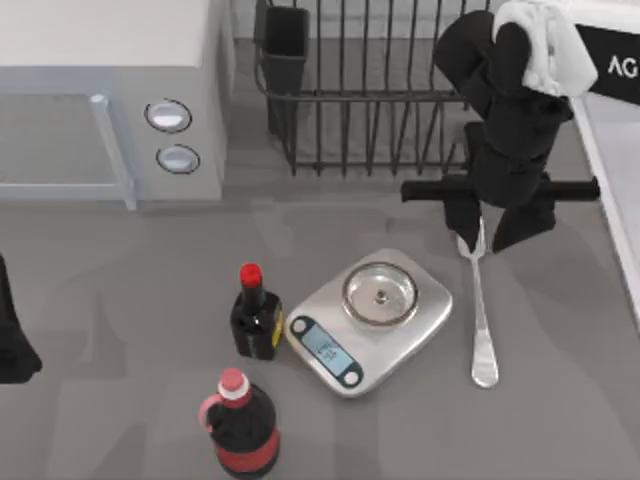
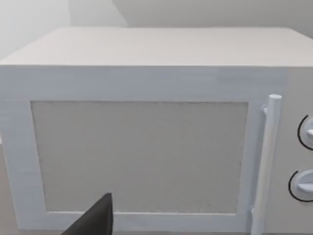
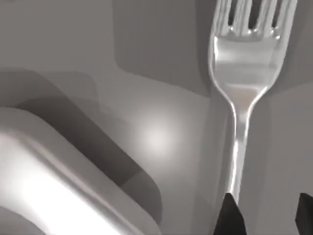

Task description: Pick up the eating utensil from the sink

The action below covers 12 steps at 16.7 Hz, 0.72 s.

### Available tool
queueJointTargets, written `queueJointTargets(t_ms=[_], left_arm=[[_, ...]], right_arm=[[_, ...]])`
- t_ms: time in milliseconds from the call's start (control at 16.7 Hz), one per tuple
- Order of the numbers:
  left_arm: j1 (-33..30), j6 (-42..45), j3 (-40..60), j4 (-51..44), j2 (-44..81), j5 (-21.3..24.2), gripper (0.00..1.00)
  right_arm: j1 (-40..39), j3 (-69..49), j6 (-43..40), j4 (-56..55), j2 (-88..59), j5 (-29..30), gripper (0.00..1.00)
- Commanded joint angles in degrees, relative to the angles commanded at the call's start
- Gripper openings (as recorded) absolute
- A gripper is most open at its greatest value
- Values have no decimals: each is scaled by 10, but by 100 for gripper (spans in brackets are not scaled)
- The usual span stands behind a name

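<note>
Where open right tool (image 1: 493, 228) hovers — fork (image 1: 481, 320)

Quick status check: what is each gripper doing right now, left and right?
Left gripper: parked at the table's left edge; finger state cannot be told.
Right gripper: open, left finger over the fork lying on the table beside the scale; not gripping it.

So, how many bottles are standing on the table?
2. A small dark bottle with a red cap stands just left of the scale; a bigger red-capped bottle stands nearer the front edge.
</note>
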<state>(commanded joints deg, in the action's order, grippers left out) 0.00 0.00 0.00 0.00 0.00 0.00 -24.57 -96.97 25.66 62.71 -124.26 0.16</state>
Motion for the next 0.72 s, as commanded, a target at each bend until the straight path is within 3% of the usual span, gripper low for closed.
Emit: queueJointTargets(t_ms=[360,720], left_arm=[[0,0,0,0,0,0,100],[0,0,0,0,0,0,100]], right_arm=[[0,0,0,0,0,0,98],[0,0,0,0,0,0,100]])
